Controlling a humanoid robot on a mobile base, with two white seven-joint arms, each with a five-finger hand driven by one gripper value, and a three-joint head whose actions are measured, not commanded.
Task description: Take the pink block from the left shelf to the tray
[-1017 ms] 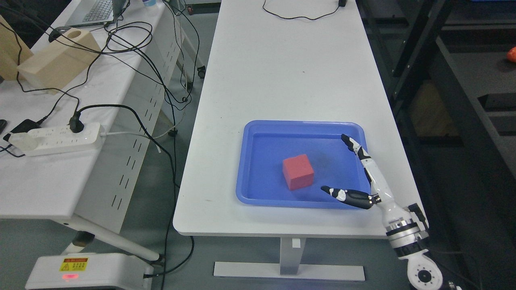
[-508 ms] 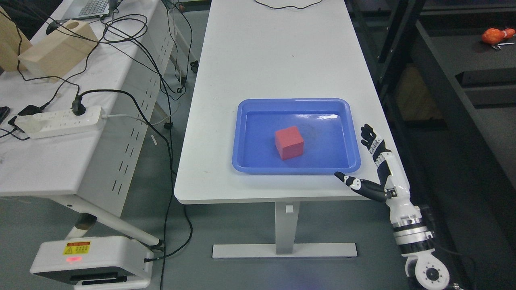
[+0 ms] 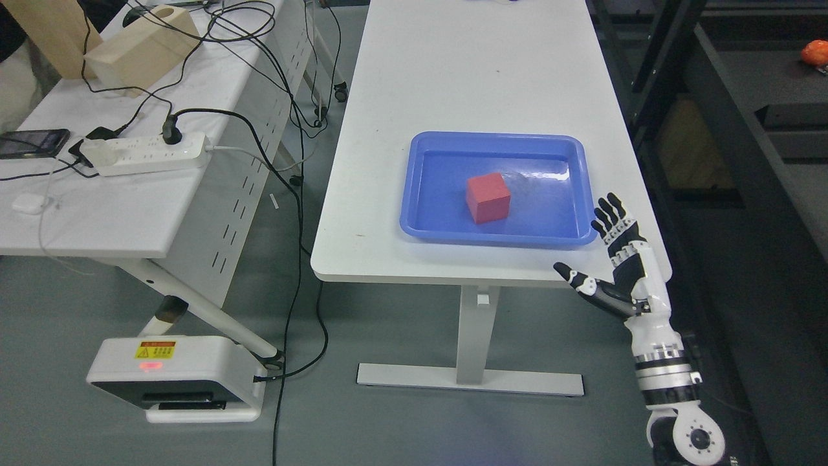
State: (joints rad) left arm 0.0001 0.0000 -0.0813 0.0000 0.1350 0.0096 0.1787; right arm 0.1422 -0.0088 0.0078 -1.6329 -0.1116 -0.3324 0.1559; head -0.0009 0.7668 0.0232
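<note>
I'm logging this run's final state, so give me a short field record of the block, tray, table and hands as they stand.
block: pink-red block resting inside the tray, nothing touching it
tray: blue tray near the front middle of the white table
right hand: right hand open, fingers spread, holding nothing, just off the tray's right front corner
left hand: not in view
side table: power strip and cables

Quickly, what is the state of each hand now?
Left hand: not in view.
Right hand: open, fingers spread, holding nothing; the block lies in the tray.
</note>
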